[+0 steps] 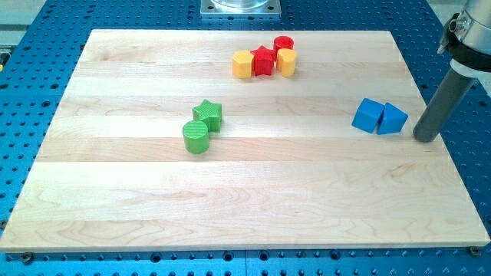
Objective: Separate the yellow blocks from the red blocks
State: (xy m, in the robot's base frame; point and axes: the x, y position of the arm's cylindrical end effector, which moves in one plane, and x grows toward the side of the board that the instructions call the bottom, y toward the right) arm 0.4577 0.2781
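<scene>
Near the view's top centre a tight cluster sits on the wooden board (pixel 230 192). A yellow hexagonal block (pixel 243 65) is at its left, a red star block (pixel 263 60) in the middle, a yellow block (pixel 286 62) at its right and a red cylinder (pixel 284 44) just behind. All look to be touching. My tip (pixel 424 139) rests at the view's right edge of the board, far from the cluster, just right of the blue blocks.
Two blue blocks, a cube (pixel 368 115) and a wedge-like one (pixel 392 119), sit side by side at the view's right. A green star (pixel 208 114) and a green cylinder (pixel 196 136) touch left of centre. A blue perforated table (pixel 46 15) surrounds the board.
</scene>
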